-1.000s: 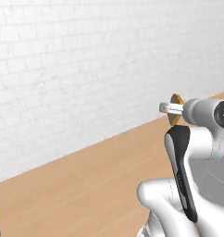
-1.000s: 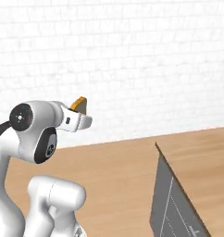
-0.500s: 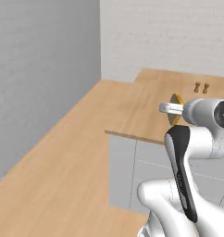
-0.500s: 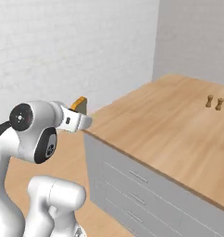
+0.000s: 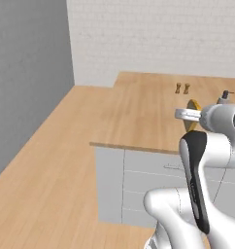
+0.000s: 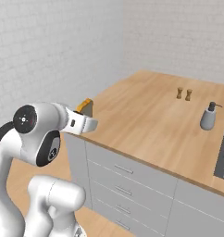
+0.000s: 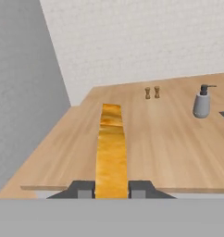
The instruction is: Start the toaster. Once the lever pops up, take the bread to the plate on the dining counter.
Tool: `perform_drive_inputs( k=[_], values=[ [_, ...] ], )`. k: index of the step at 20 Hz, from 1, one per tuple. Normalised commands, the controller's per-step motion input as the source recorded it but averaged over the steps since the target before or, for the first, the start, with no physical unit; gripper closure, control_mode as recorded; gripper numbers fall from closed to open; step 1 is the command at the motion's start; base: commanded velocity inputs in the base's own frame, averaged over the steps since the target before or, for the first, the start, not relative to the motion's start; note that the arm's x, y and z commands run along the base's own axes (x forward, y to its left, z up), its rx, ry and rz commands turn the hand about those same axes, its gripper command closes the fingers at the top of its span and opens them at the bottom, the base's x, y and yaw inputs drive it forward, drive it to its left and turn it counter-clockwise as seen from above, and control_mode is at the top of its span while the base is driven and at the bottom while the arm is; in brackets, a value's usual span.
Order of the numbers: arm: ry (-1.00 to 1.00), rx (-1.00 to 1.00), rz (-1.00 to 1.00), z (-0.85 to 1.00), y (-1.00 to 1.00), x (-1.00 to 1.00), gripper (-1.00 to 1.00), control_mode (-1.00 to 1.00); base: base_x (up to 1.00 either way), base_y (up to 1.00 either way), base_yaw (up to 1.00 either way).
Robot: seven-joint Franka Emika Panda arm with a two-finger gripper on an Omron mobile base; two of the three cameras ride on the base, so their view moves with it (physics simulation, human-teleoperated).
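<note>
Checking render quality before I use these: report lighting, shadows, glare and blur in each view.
Left base view: flat, even light, no glare, the counter casts no clear shadow. Right base view: same soft light; soap bottle slightly soft-edged. Hand view: the bread, held edge-on in the gripper, looks smeared and blurry up close; far shakers are small but readable.

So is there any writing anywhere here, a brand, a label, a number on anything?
None that can be read.
The soap dispenser is plain grey, no label.
The two small wooden shakers carry no marks.
The bread held in the gripper and the wood counter are bare.
The round emblem on the arm's joint is too small to tell whether it holds any text.
</note>
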Motion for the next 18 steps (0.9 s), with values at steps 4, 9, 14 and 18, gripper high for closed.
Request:
perform_drive_inputs(
  k=[4,9,14,18],
  values=[
    [0.00,0.00,0.00,0.00,0.00,0.00,1.00,1.00,-0.02,-0.31,-0.10],
    [0.00,0.00,0.00,0.00,0.00,0.00,1.00,1.00,-0.02,-0.83,-0.54],
    [0.00,0.00,0.00,0.00,0.00,0.00,1.00,1.00,0.00,-0.77,-0.78],
    [0.00,0.00,0.00,0.00,0.00,0.00,1.00,1.00,0.00,-0.96,-0.73]
  ],
)
